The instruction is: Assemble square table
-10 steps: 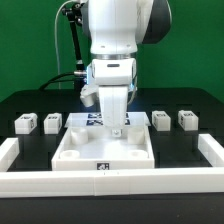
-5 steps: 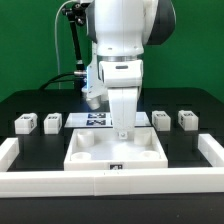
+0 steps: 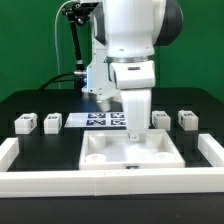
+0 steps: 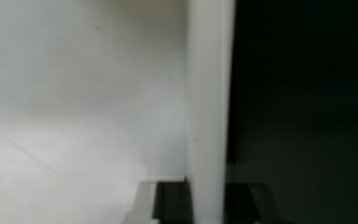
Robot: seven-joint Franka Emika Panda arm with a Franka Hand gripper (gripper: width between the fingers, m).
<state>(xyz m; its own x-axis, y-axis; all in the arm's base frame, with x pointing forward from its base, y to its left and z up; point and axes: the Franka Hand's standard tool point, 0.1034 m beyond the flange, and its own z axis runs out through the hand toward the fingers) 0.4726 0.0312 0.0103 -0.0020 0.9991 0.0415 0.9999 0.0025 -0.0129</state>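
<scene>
The square table slab point(image 3: 130, 152) is a white square tray with a raised rim. It lies on the black table just behind the front barrier. My gripper point(image 3: 135, 131) points straight down over the slab's far rim and is shut on it. In the wrist view the rim point(image 4: 208, 100) runs as a white strip between my two dark fingertips point(image 4: 176, 205), with the gripper point(image 4: 210, 206) astride it. Two leg blocks point(image 3: 25, 123) point(image 3: 52, 122) stand at the exterior view's left. Two more point(image 3: 160, 119) point(image 3: 187, 119) stand at its right.
The marker board point(image 3: 103, 120) lies flat behind the slab, partly hidden by my arm. A low white barrier wall point(image 3: 60, 184) runs along the front and turns back at both sides point(image 3: 212, 148). The right leg blocks stand close to the slab's far right corner.
My gripper and the slab have slid together toward the exterior view's right, along the front barrier. The leg blocks have not moved.
</scene>
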